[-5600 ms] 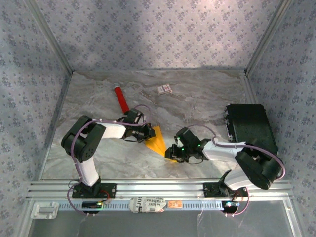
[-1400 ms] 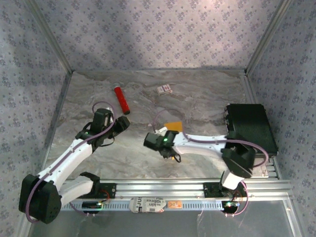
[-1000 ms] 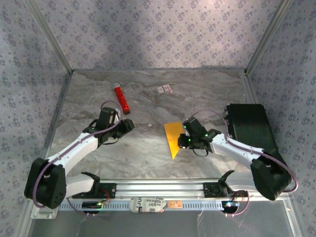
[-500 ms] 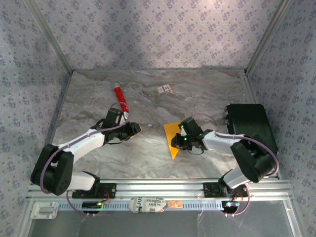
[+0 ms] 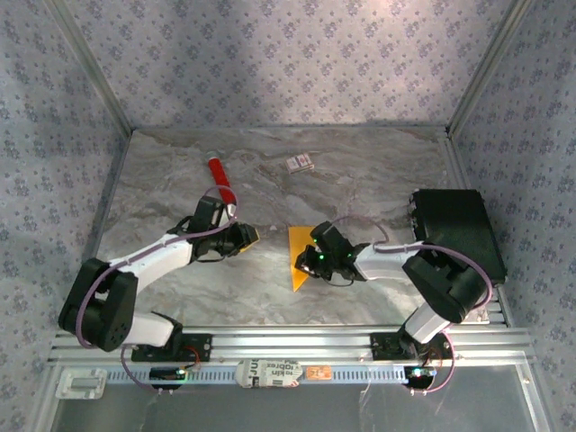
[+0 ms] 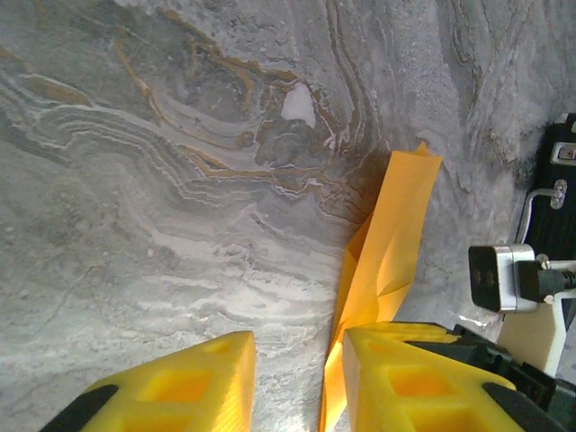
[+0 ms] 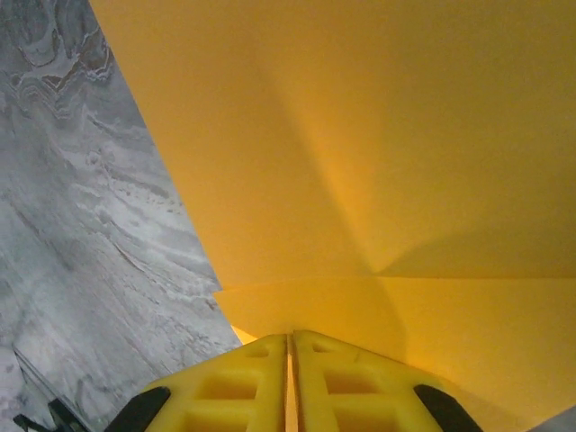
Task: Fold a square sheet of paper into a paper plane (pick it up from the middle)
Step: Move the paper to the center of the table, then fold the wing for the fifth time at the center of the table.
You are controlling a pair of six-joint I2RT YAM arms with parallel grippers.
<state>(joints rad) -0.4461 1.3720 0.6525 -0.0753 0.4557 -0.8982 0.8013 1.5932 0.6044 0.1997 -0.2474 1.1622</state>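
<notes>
The orange-yellow paper plane (image 5: 296,255) is a folded, pointed shape on the marble table, its tip toward the near edge. My right gripper (image 5: 314,262) is at its right edge, shut on the paper. In the right wrist view the paper (image 7: 378,153) spreads wide with creases, and the right gripper (image 7: 290,346) pinches its near edge. My left gripper (image 5: 245,238) stands open just left of the paper, apart from it. In the left wrist view the plane (image 6: 389,236) stands on edge beside my right finger (image 6: 405,378), outside the left gripper (image 6: 292,360).
A red tube (image 5: 221,181) lies at the back left, close behind my left arm. A small white card (image 5: 300,163) sits at the back centre. A black box (image 5: 456,229) fills the right side. Aluminium rails run along the near edge (image 5: 288,344).
My right gripper has carried the folded paper leftward toward the left gripper over the last second. The left gripper has edged right and stays open.
</notes>
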